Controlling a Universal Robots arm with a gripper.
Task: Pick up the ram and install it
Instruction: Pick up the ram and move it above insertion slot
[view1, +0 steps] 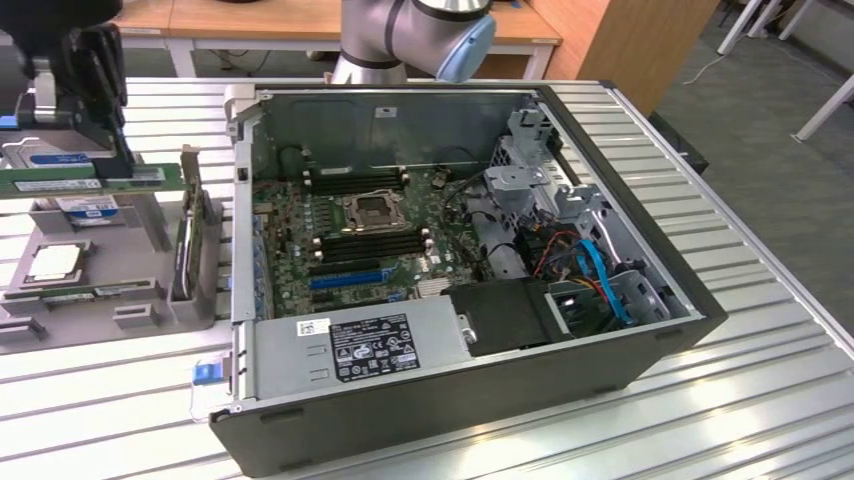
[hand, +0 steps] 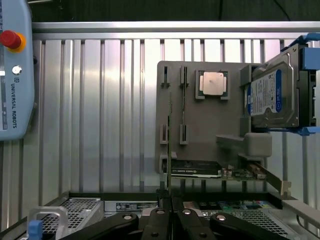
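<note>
The gripper (hand: 170, 210) has its jaws closed on the ram (hand: 170, 145), which is pinched by one long edge and extends straight out from between the fingertips, seen edge-on in the wrist view. In the exterior view the gripper (view1: 83, 150) holds the ram (view1: 94, 180) level directly beneath the jaws, over the gray holder (view1: 127, 255). On the holder (hand: 230, 115), beyond the jaws, are a processor chip (hand: 213, 82), a hard drive (hand: 275, 92) standing on edge and a dark expansion card (hand: 195, 169). The open computer case (view1: 441, 400) lies well apart from the jaws, and the black memory slots (view1: 367, 245) on its motherboard are visible.
</note>
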